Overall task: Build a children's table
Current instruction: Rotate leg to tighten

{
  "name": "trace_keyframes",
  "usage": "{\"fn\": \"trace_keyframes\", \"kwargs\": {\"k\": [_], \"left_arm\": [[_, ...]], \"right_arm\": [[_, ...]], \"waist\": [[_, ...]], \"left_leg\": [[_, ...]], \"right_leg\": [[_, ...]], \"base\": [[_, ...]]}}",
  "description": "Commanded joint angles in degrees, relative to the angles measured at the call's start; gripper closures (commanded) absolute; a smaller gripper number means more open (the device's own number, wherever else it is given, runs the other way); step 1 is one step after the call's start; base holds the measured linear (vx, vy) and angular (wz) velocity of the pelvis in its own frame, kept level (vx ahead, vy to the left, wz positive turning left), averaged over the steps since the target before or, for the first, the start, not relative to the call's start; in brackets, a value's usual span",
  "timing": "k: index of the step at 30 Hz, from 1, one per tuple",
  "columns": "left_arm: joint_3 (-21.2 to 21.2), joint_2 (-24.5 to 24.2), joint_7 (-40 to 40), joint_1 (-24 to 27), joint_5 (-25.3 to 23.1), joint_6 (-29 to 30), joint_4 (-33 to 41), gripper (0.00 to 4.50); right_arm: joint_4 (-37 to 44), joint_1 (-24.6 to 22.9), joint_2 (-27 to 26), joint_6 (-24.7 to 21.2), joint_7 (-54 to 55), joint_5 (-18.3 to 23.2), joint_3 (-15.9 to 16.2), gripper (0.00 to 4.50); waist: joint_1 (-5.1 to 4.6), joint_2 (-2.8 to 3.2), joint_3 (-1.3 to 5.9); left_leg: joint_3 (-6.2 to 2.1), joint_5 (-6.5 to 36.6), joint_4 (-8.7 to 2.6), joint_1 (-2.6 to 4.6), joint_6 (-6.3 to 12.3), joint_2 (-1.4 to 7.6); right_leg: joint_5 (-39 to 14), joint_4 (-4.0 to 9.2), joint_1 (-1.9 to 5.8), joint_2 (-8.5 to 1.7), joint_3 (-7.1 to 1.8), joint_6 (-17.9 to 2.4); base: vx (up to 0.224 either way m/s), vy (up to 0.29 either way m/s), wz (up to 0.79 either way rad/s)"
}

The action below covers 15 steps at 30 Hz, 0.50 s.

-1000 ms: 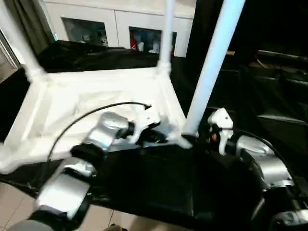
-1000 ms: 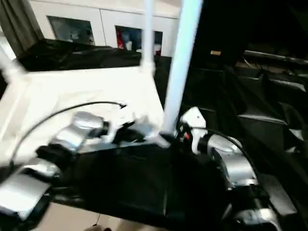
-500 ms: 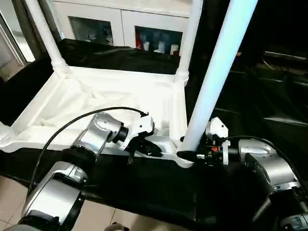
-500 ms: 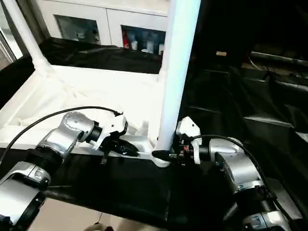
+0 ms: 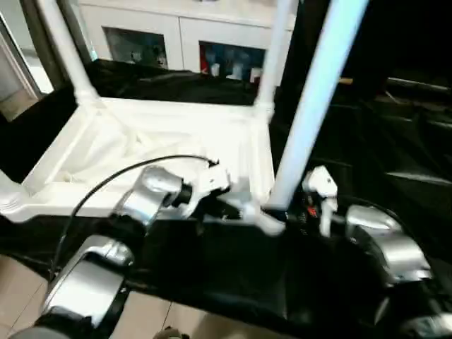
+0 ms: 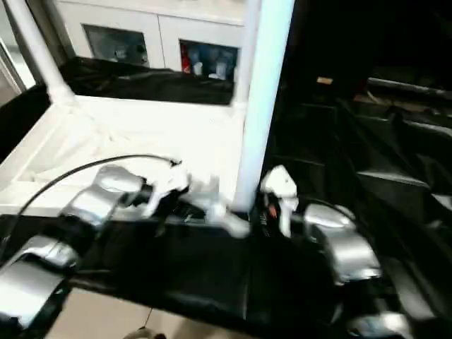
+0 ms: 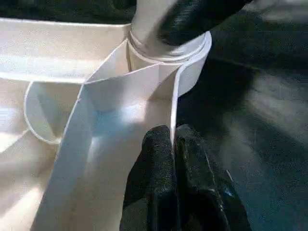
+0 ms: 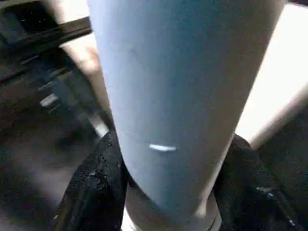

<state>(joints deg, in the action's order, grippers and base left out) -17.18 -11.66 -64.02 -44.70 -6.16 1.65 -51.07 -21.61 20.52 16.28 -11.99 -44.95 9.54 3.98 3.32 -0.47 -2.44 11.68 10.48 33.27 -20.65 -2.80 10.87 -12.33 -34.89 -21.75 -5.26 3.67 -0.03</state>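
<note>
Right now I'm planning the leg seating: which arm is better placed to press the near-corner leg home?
Right: the right gripper straddles the leg at its base, while the left gripper pinches the tabletop rim, steadying it.

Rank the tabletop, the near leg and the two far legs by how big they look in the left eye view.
1. Tabletop.
2. Near leg: thickest, but closest to the camera, so partly nearness.
3. Far right leg and far left leg: they look alike, so no ranking.

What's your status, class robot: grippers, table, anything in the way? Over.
Left gripper shut on tabletop wall. Right gripper around near-corner leg, at its socket. Nothing in the way.
</note>
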Motion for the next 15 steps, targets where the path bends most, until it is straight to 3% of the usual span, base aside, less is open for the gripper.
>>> {"fn": "trace_keyframes", "kwargs": {"k": [1,3,4,6,13,14,15], "left_arm": [[1.0,2.8,10.6,-0.6,-1.2,2.7,-2.7,4.50],[1.1,3.8,13.1,-0.8,-1.5,3.0,-3.0,4.50],[1.1,5.6,15.7,-0.9,-1.7,3.5,-3.4,4.50],[1.2,6.8,17.8,-1.3,-2.0,3.3,-4.1,4.50],[1.1,10.0,17.4,-2.1,-1.5,2.6,-5.2,4.50],[1.0,10.0,17.3,-2.1,-1.5,2.6,-5.2,4.50],[1.0,9.8,17.0,-2.1,-1.5,2.5,-5.1,4.50]], "right_arm": [[-4.0,-0.6,-3.9,-1.9,7.8,-1.8,1.0,2.52],[-4.4,-0.4,-5.5,-2.2,10.5,-2.0,0.5,2.53],[-5.3,0.3,-8.9,-3.6,16.7,-1.3,-1.6,2.54],[-6.2,0.9,-11.2,-4.2,20.2,-1.2,-2.9,2.54],[-6.6,1.5,-13.1,-1.7,20.4,-3.9,-0.2,2.54],[-6.6,1.4,-13.1,-1.5,20.3,-4.0,-0.2,2.19],[-6.4,1.4,-12.8,-1.5,19.2,-3.6,-0.2,2.19]], "waist": [[-0.39,-0.14,2.18],[-0.70,-0.26,2.23],[-0.73,-0.16,2.25],[-0.93,-0.13,2.17],[-1.00,-0.05,2.42],[-1.00,-0.01,2.44],[-1.03,0.02,2.42]], "left_leg": [[-2.09,20.7,-4.78,1.02,-1.88,2.87],[-2.20,21.1,-4.89,0.96,-1.80,2.76],[-2.18,21.1,-4.89,0.97,-1.68,2.76],[-2.13,22.1,-4.92,1.20,-1.79,2.71],[-2.06,21.5,-5.13,1.10,-1.32,2.79],[-2.05,21.1,-5.15,1.05,-1.23,2.79],[-2.05,20.9,-5.20,1.02,-1.14,2.82]], "right_leg": [[-23.8,6.03,1.08,-3.97,-2.64,-10.0],[-24.2,6.26,1.02,-3.94,-2.62,-9.2],[-23.8,6.28,0.98,-3.92,-2.68,-9.1],[-23.8,6.44,0.59,-3.82,-2.75,-9.2],[-18.8,6.23,0.97,-3.74,-2.79,-9.6],[-18.1,6.18,1.04,-3.75,-2.81,-9.8],[-17.6,6.12,1.08,-3.73,-2.79,-9.9]], "base": [[0.000,0.000,0.00],[0.000,0.000,0.00],[0.000,0.000,0.00],[0.000,0.000,0.00],[0.000,0.000,0.00],[0.000,0.000,0.00],[0.000,0.000,0.00]]}}
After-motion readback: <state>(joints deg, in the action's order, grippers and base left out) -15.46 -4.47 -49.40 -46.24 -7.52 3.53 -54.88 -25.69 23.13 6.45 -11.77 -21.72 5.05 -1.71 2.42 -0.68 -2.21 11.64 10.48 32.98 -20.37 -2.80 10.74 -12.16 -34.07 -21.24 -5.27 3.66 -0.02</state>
